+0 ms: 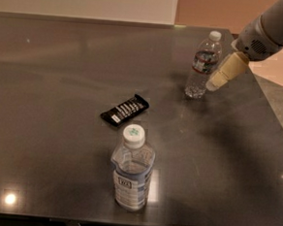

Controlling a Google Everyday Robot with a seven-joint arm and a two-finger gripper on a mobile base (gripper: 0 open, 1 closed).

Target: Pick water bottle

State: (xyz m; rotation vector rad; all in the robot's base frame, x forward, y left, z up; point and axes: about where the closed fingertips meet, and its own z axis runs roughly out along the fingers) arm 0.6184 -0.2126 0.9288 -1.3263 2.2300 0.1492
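Note:
The water bottle [201, 65] is slim and clear with a white cap and a narrow red and dark label band. It stands upright at the far right of the dark table [50, 94]. My gripper [215, 83] reaches in from the upper right on a grey arm [271, 29]. Its cream tip sits just right of the bottle's lower half, very close to it or touching; I cannot tell which. The gripper holds nothing that I can see.
A wider, squatter bottle [131, 175] with a blue-and-white label and green-marked cap stands upright near the front middle. A black snack bar wrapper [124, 110] lies flat between the two bottles. The table's right edge [272, 114] runs close behind the arm.

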